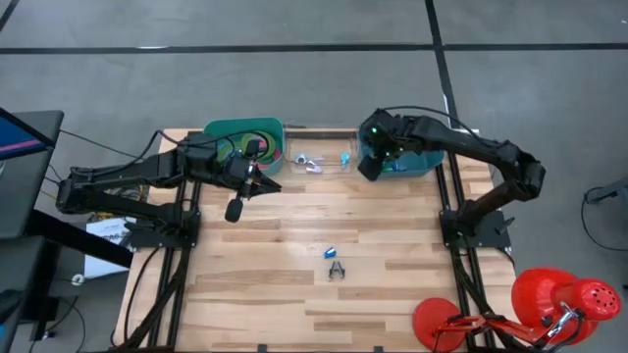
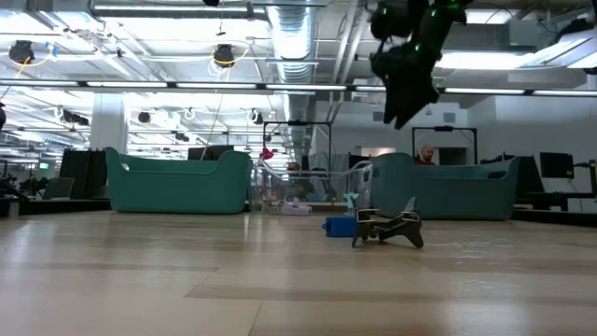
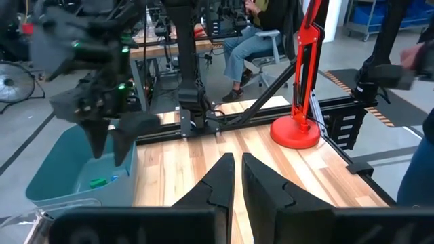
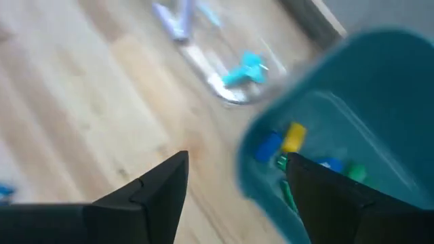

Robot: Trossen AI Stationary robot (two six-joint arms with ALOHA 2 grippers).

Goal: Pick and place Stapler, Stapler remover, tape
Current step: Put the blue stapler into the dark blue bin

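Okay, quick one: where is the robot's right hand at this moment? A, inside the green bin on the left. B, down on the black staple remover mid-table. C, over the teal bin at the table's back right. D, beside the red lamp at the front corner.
C: the right hand hangs open over the near edge of the teal bin, with small coloured pieces in the bin below it.

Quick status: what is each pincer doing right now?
Left pincer: shut, empty, above the table by the left bin.
Right pincer: open, empty, over the right bin's edge.
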